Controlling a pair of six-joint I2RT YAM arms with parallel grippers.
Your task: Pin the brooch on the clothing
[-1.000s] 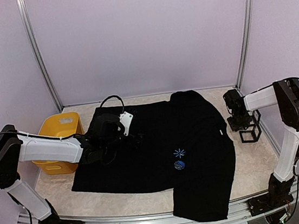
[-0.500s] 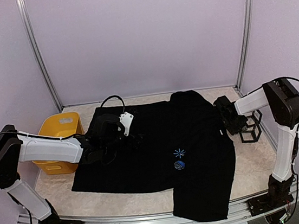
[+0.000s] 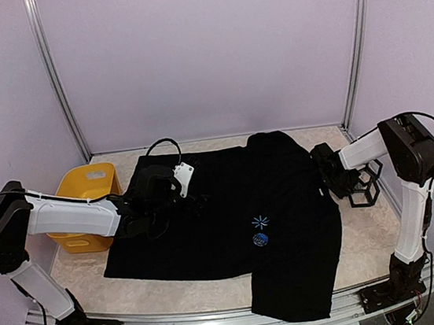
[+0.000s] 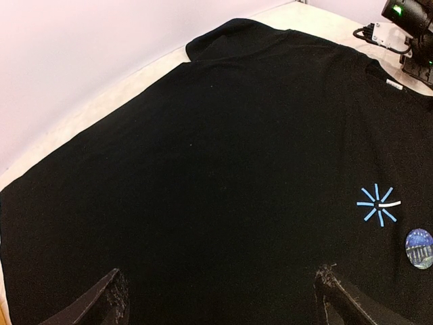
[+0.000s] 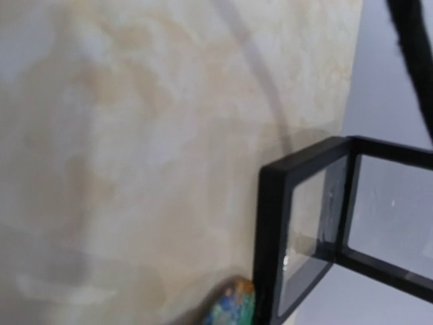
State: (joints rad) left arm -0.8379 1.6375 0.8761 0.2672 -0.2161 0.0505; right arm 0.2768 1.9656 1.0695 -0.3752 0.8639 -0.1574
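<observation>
And there's a small round blue disc sitting on the black T-shirt (image 3: 230, 200) (image 4: 223, 156) just below the light-blue starburst mark (image 3: 260, 222) (image 4: 377, 204). Whether it is fixed to the fabric or merely lies there, I can't tell from here. The shirt is spread flat across the middle of the table (image 3: 79, 268), with one flap reaching down toward the near edge and a tiny white label (image 4: 394, 84) showing on its right side. Over on the shirt's left half hangs the left claw (image 4: 222, 274), its fingers (image 4: 108, 301) spread wide apart with nothing between them but black cloth below, well apart from the disc. On the far side, the right claw (image 3: 331, 174) sits at the shirt's right edge, just beside a black open-frame box (image 3: 362, 186) (image 5: 304, 223) with clear panes. Its own camera shows no fingers, only beige tabletop, that frame and the brooch, a blurred colourful rounded bit (image 5: 233, 305) at the bottom edge next to the frame's corner, so I can't tell whether that claw is apart, closed or gripping anything. Out at the left, a yellow bin (image 3: 85, 186) stands on the table behind the left arm.
</observation>
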